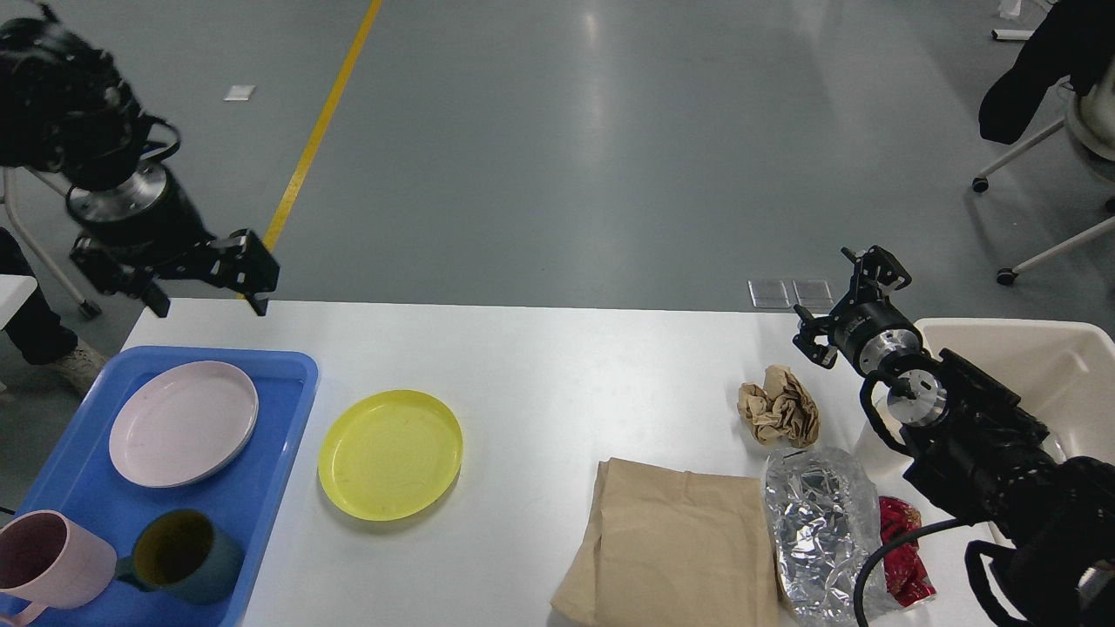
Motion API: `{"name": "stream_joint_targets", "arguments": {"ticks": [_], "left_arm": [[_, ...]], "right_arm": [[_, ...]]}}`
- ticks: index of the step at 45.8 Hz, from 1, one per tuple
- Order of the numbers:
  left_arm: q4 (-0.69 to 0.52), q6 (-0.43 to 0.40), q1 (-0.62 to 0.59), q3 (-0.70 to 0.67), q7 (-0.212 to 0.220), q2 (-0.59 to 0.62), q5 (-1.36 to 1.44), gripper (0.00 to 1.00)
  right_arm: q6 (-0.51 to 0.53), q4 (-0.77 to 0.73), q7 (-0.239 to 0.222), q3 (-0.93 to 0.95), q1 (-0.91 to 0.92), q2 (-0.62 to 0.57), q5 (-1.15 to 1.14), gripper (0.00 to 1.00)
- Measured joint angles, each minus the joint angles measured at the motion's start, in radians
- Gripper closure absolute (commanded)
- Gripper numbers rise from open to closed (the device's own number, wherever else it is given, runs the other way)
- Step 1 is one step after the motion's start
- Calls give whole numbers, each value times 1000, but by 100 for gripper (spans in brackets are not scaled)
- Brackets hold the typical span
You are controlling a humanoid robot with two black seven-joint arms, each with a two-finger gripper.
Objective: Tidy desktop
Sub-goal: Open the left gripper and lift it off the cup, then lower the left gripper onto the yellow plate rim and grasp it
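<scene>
The white desktop [540,366] fills the lower part of the head view. On it lie a yellow plate [389,455], a crumpled brown paper ball [778,406], a flat brown paper bag [675,544], a silver foil bag [821,522] and a red wrapper [902,553]. My left gripper [205,292] hangs open and empty above the desktop's far left corner. My right gripper [843,294] is open and empty, raised beyond the paper ball at the far right.
A blue tray [279,435] at the left holds a pink plate [184,422], a pink mug [43,562] and a dark teal cup [183,557]. A beige bin [1032,366] stands at the right edge. Chairs stand on the floor beyond.
</scene>
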Motion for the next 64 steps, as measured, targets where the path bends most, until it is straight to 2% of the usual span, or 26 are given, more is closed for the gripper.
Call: {"name": "stream_joint_targets", "arguments": {"ticks": [5,13,19,24,28,39,45,54,59,64], "left_arm": [[0,0,-44,-26,0,-144,65,3],[-8,0,-17,-106,-1,-340,182,3],[-9,0,21,-150,-2,-417,195,3],[-5,8,79,-174,-2,-436,189,3],[11,84,148,-193,0,-438,185,2],[31,402,316,-197,4,-427,139,3],[44,509,383,-196,29,-391,77,3],[49,614,446,-197,100,-354,-63,3],[51,631,476,-198,139,-353,-101,3],[54,633,506,-201,153,-353,-125,3]], "right_arm": [[0,0,0,0,0,0,0,0],[0,0,0,0,0,0,0,0],[0,0,0,0,0,0,0,0],[0,0,0,0,0,0,0,0],[0,0,0,0,1,0,0,0],[0,0,0,-1,1,0,0,0],[0,0,0,0,1,0,0,0],[0,0,0,0,1,0,0,0],[0,0,0,0,1,0,0,0],[0,0,0,0,1,0,0,0]]}}
